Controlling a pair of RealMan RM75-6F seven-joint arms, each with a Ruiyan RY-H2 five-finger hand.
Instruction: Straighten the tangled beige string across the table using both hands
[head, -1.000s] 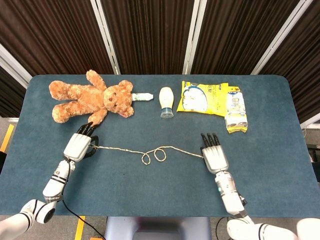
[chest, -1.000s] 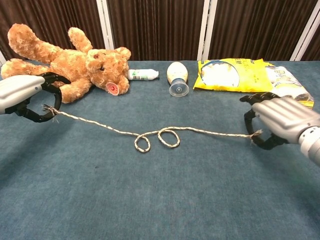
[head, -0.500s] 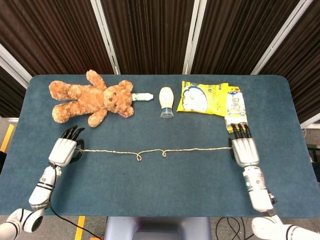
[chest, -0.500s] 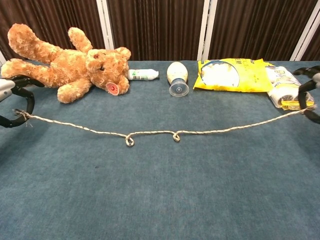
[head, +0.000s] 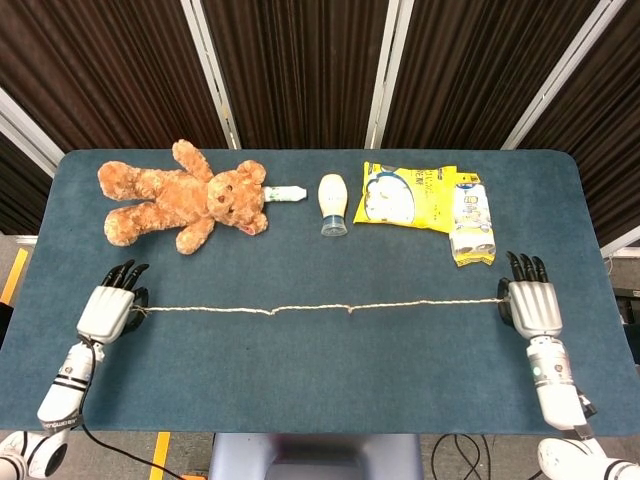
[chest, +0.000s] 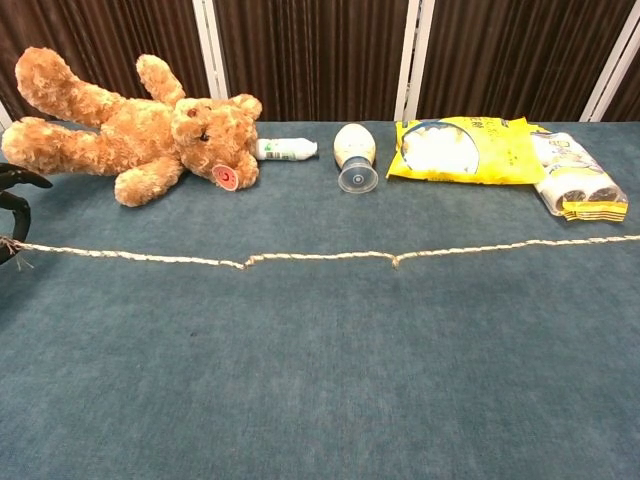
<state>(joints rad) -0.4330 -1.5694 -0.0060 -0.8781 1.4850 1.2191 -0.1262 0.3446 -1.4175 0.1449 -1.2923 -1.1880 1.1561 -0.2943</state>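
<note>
The beige string (head: 320, 307) runs nearly straight across the blue table (head: 320, 380), with two small kinks near its middle. In the chest view the string (chest: 320, 257) spans the whole width. My left hand (head: 106, 308) pinches its left end near the table's left edge; only dark fingertips (chest: 12, 205) show in the chest view. My right hand (head: 531, 304) holds the right end near the right edge and is out of the chest view.
A brown teddy bear (head: 185, 195) lies at the back left. Beside it lie a small white bottle (head: 285, 193) and a white squeeze bottle (head: 333, 203). A yellow snack bag (head: 405, 197) and a wrapped pack (head: 472, 222) sit at the back right.
Both hands moved outward, left hand further left and right hand further right. The two loops in the string pulled tight into small kinks and the string now lies almost straight.
</note>
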